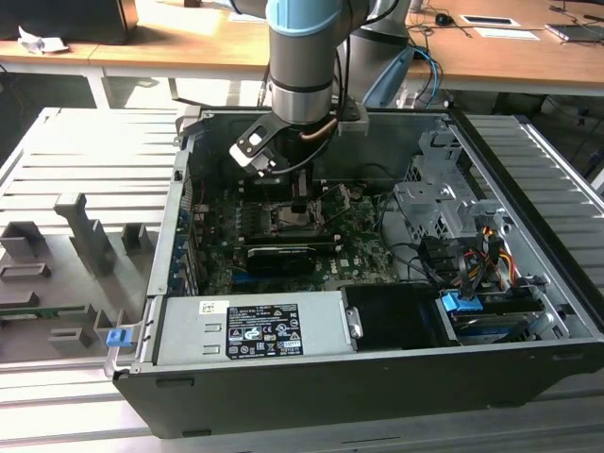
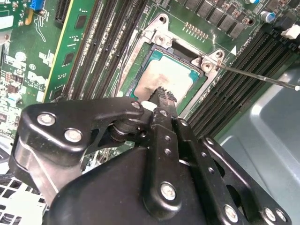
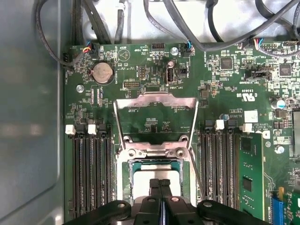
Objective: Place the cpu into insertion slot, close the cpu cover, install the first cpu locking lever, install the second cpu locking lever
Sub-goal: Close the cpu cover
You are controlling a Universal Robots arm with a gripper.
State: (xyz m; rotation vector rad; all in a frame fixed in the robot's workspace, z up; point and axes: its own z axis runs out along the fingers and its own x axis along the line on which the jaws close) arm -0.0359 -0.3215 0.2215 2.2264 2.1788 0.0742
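Your tool (image 3: 160, 183), fingers together, is hovering over the cpu (image 2: 177, 74) sitting in the insertion slot (image 2: 142, 70); cpu cover (image 3: 154, 99) is standing open.

I see the gripper (image 3: 160, 183) hiding part of the cpu (image 3: 157, 171) in both wrist views; contact unclear. The insertion slot (image 3: 130, 178) is cut off by the first wrist view's edge.

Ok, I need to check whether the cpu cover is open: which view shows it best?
The first wrist view: the cpu cover is flipped open, its whole frame and window visible. The second wrist view catches its hinged edge; in the exterior view the arm stands over it.
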